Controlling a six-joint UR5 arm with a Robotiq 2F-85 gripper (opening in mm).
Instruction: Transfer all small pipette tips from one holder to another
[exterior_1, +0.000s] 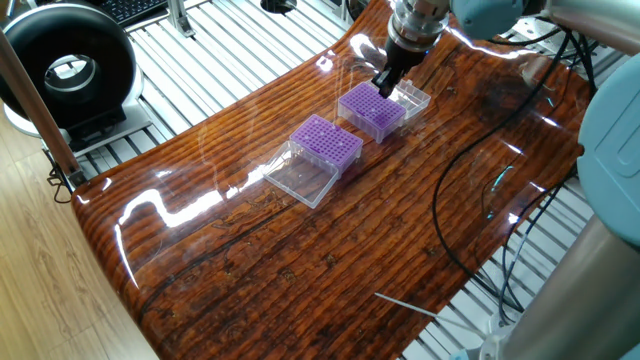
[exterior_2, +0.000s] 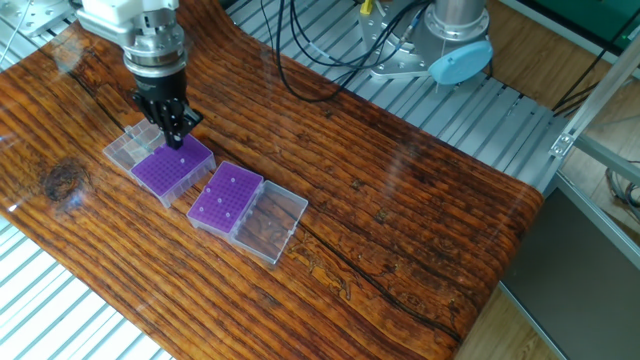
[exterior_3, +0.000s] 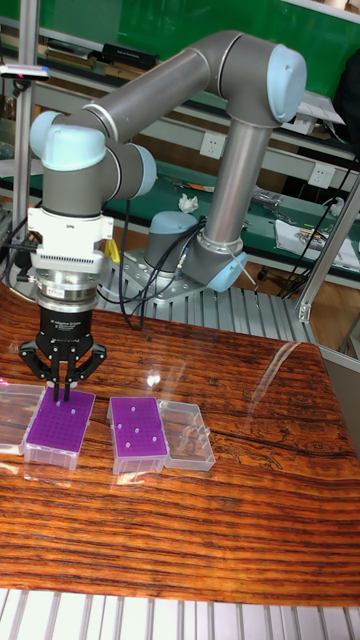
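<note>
Two purple grid racks stand on the wooden table, each with its clear lid folded open. My gripper (exterior_2: 178, 140) (exterior_1: 383, 82) (exterior_3: 62, 398) points straight down at the far edge of the left rack (exterior_2: 165, 172) (exterior_1: 370, 110) (exterior_3: 55, 428). Its fingers are drawn together, and they hide whether a tip sits between them. One white dot shows on this rack just beside the fingertips. The other rack (exterior_2: 225, 202) (exterior_1: 325, 143) (exterior_3: 137, 432) holds several small pipette tips (exterior_2: 236, 182) (exterior_3: 133, 410), seen as white dots spread over its grid.
The open clear lids (exterior_2: 268, 225) (exterior_2: 125, 150) lie flat beside their racks. A black cable (exterior_1: 450, 200) loops over the table's right part. A thin white stick (exterior_1: 405, 303) lies near the front edge. A round black device (exterior_1: 65, 65) stands off the table.
</note>
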